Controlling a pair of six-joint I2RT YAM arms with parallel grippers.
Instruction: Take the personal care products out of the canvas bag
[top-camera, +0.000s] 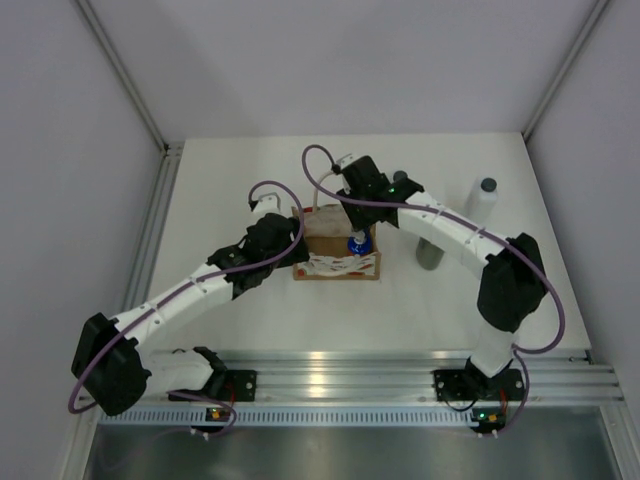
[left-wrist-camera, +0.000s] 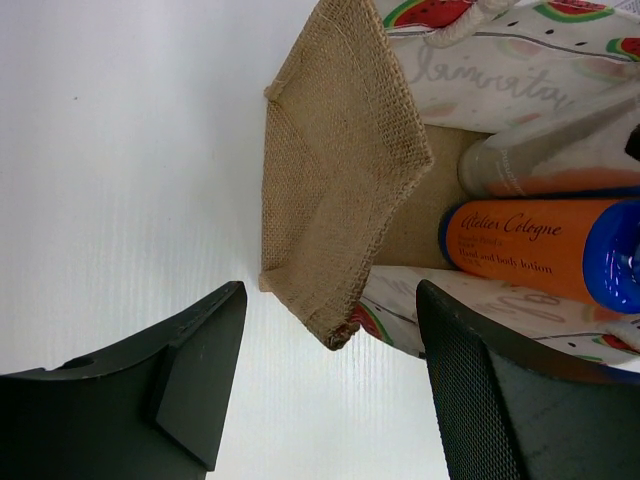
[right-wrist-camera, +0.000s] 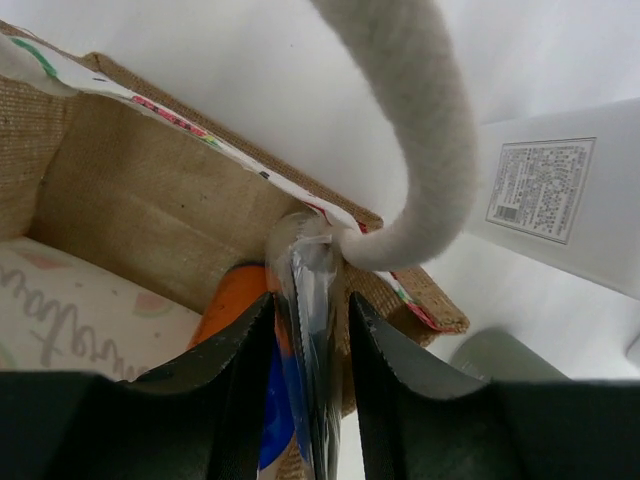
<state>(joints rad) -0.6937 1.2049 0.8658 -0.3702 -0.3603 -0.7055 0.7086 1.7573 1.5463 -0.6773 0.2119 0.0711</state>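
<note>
The tan canvas bag (top-camera: 335, 262) stands mid-table with its patterned band facing front. An orange bottle with a blue top (top-camera: 358, 243) lies inside it, also seen in the left wrist view (left-wrist-camera: 520, 245) under a pale bottle (left-wrist-camera: 550, 150). A white bottle with a grey cap (top-camera: 483, 205) and a grey-green bottle (top-camera: 430, 252) stand on the table right of the bag. My left gripper (left-wrist-camera: 330, 300) is open at the bag's left corner (left-wrist-camera: 340, 200). My right gripper (right-wrist-camera: 311, 300) straddles the pale bottle inside the bag, by the orange bottle (right-wrist-camera: 230, 300), jaws narrowly apart.
A cream handle loop (right-wrist-camera: 420, 130) arches over my right fingers. The white bottle's label (right-wrist-camera: 540, 190) and the grey-green bottle (right-wrist-camera: 500, 355) lie just beyond the bag's right side. Metal rails (top-camera: 400, 370) run along the near table edge.
</note>
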